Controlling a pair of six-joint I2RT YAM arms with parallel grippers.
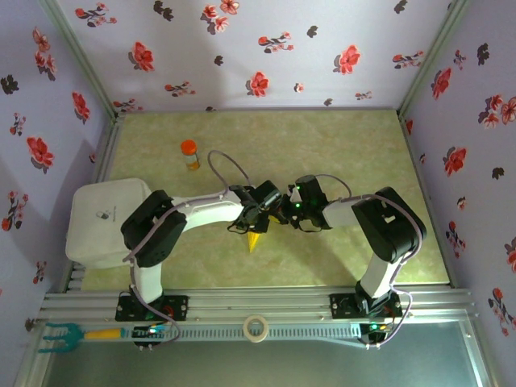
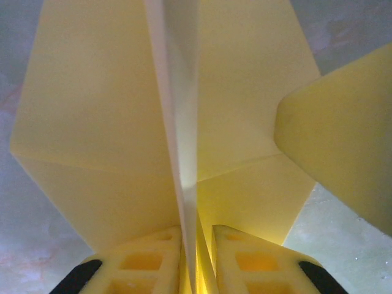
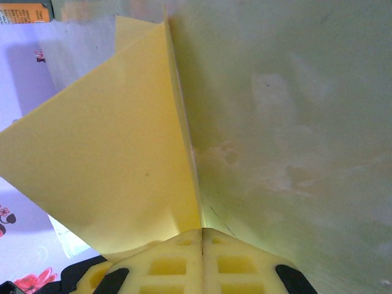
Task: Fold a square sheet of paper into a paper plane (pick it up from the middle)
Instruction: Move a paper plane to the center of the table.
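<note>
The square sheet of paper is folded into a narrow yellow paper plane (image 1: pixel 254 241) whose point hangs toward the table's near edge, just below both grippers. In the left wrist view its wings (image 2: pixel 98 122) spread to either side of a pale centre fold, and my left gripper (image 2: pixel 197 229) is closing on that fold. My right gripper (image 3: pixel 202 231) has its pads pressed together on the paper's edge, and the sheet (image 3: pixel 110 159) rises to the left of them. In the top view the left gripper (image 1: pixel 256 211) and the right gripper (image 1: pixel 284 211) meet at the table's middle.
A small orange-capped bottle (image 1: pixel 189 154) stands at the back left of the green mat (image 1: pixel 355 145). A white box (image 1: pixel 101 218) sits at the left edge. A tape roll (image 1: pixel 256 328) and a teal-and-orange tool (image 1: pixel 68 334) lie on the front rail. Flowered walls close three sides.
</note>
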